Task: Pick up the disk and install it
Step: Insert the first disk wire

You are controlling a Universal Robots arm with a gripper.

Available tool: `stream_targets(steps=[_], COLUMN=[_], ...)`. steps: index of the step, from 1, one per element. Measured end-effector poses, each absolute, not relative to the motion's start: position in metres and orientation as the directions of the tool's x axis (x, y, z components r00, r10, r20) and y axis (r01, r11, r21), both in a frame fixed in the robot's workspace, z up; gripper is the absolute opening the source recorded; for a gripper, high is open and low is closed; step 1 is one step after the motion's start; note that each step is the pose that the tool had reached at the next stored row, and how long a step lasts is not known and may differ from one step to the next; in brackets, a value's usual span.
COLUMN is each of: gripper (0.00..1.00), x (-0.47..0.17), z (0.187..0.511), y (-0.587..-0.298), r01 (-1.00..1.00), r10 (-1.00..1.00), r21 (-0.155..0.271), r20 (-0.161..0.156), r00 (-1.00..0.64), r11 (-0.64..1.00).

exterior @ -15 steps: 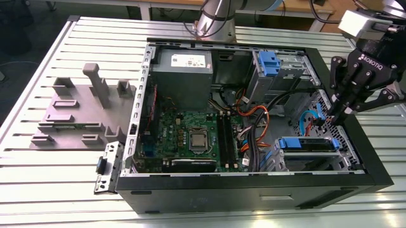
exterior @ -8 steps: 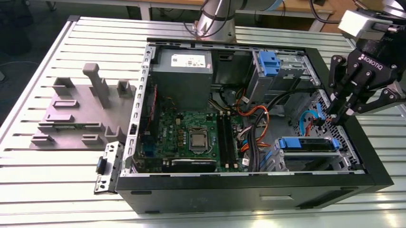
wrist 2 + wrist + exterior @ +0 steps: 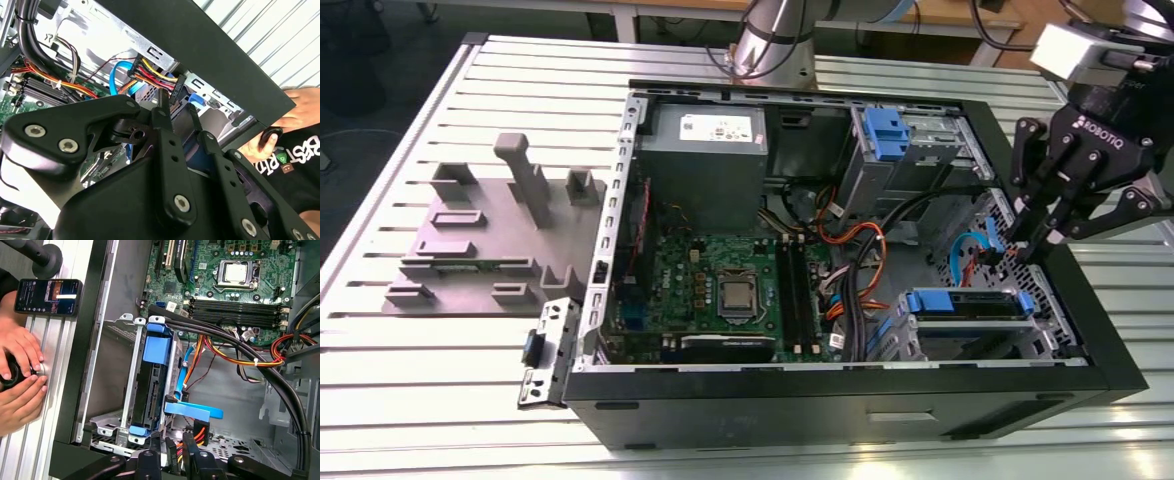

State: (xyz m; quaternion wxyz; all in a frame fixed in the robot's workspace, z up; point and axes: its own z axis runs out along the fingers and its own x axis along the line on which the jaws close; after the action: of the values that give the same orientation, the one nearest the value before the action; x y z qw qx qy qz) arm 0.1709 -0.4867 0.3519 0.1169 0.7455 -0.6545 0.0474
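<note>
The disk sits in the silver drive cage at the case's near corner on the exterior view's right, its blue rail frame showing. In the first wrist view the disk stands on edge between the cage walls. My gripper reaches down inside the case wall just behind the cage. In both wrist views its fingers flank a black connector with red, yellow and orange wires, and my gripper is part open. A blue data cable lies beside the disk.
The open black case holds a motherboard, a grey power-supply box and an upper cage with a blue latch. A grey fixture lies on the slatted table. A person's hands and a phone rest outside the case wall.
</note>
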Motion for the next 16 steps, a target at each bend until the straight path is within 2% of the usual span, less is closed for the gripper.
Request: stream_targets(steps=[16], gripper=[0.3], x=[0.1724], z=[0.3436], y=[-0.4867], r01=[-0.985], r10=[-0.962], r21=[0.112], r20=[0.224], r00=[0.157], r11=[-0.134])
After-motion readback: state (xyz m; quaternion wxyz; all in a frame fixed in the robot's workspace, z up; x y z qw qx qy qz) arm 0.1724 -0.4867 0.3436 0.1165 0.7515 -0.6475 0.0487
